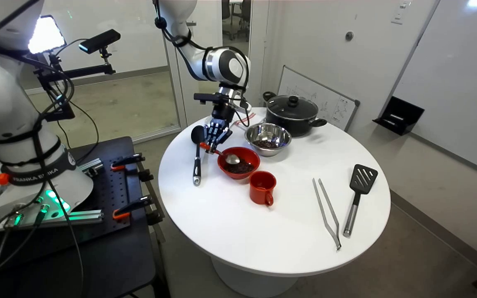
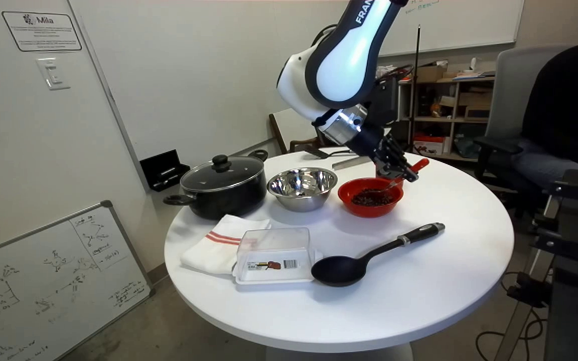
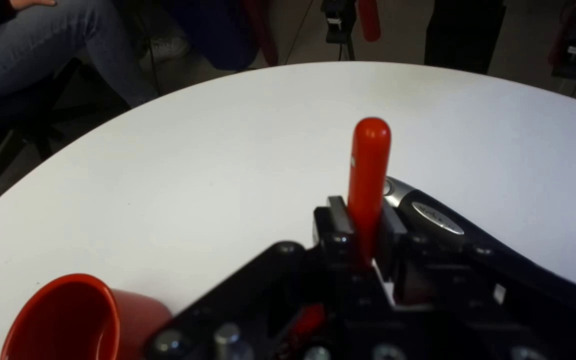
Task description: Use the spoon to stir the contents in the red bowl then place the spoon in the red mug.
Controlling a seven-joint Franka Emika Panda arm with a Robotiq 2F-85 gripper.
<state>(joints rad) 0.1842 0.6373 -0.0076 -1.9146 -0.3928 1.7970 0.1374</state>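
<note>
1. The spoon (image 3: 368, 185) has a red handle and a metal head, which sits inside the bowl (image 2: 369, 211) in both exterior views; we can't tell how deep it goes into the dark bits (image 1: 242, 167).
2. We judge it light and stiff, its glossy handle liable to twist if the head meets resistance.
3. The pincer (image 3: 366, 220) grips that handle from both sides, the rounded end poking out beyond. To us that is the right place to hold: the head is free to stir.
4. The bowl looks light as well, so we'd stir gently lest it slide on the desk (image 1: 288, 236).
5. The mug (image 1: 259, 194) stands upright just beside the bowl. It looks small enough to tip under a long spoon, so we'd lower the head in first.
6. The black spoon (image 2: 384, 248) lies apart from the bowl; we'd leave it alone.
</note>
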